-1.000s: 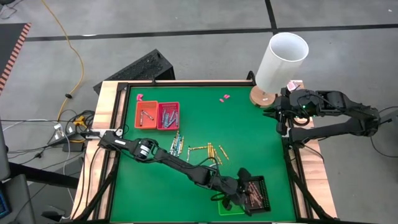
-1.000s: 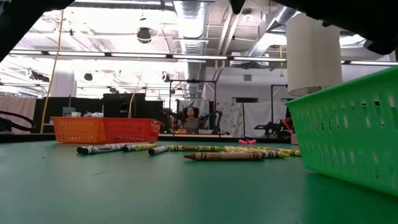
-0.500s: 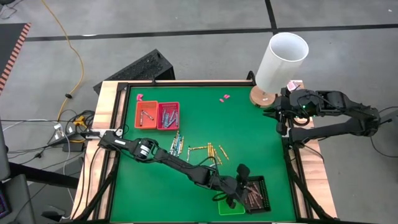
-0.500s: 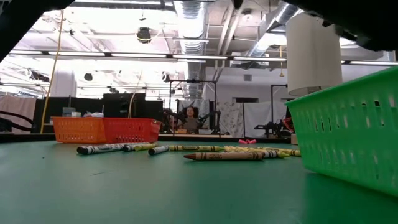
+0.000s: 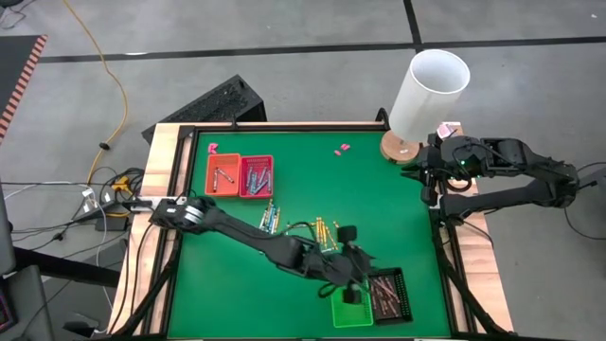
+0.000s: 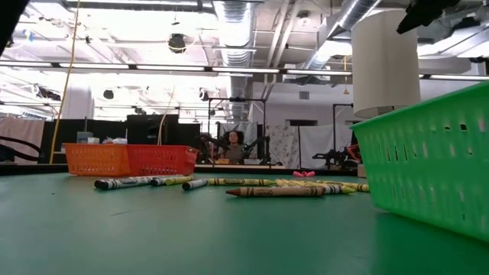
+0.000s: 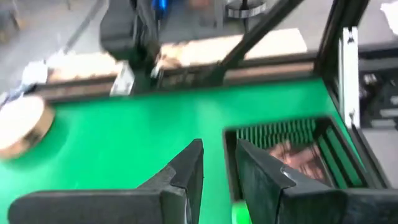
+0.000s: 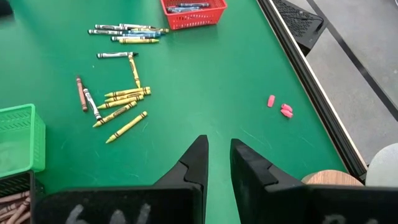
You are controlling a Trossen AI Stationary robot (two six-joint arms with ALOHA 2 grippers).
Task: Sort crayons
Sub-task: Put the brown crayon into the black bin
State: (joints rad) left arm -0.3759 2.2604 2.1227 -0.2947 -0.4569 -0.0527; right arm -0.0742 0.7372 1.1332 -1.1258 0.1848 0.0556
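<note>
The crayons (image 8: 122, 98) lie loose in a scatter near the middle of the green desk (image 5: 398, 218), between the red and orange baskets (image 5: 240, 175) at the far left and the green basket (image 5: 352, 310) and dark basket (image 5: 390, 295) at the near edge, where brown-red ones already lie. They look light, stiff and thin, likely to roll or skid on the cloth and to snap if pinched hard, so the better hold is across the middle of a stick lying apart from its neighbours; the yellow ones lie touching or crossed and would be harder to single out. The left tool (image 7: 214, 165) hangs above the desk just beside the green and dark baskets, its fingers a narrow gap apart with nothing between them. The right tool (image 8: 214, 163) waits at the desk's right edge near the white cylinder (image 5: 428, 93), fingers likewise narrowly parted and empty. Open cloth surrounds the scatter; the basket walls and the raised desk frame are the edges to mind.
</note>
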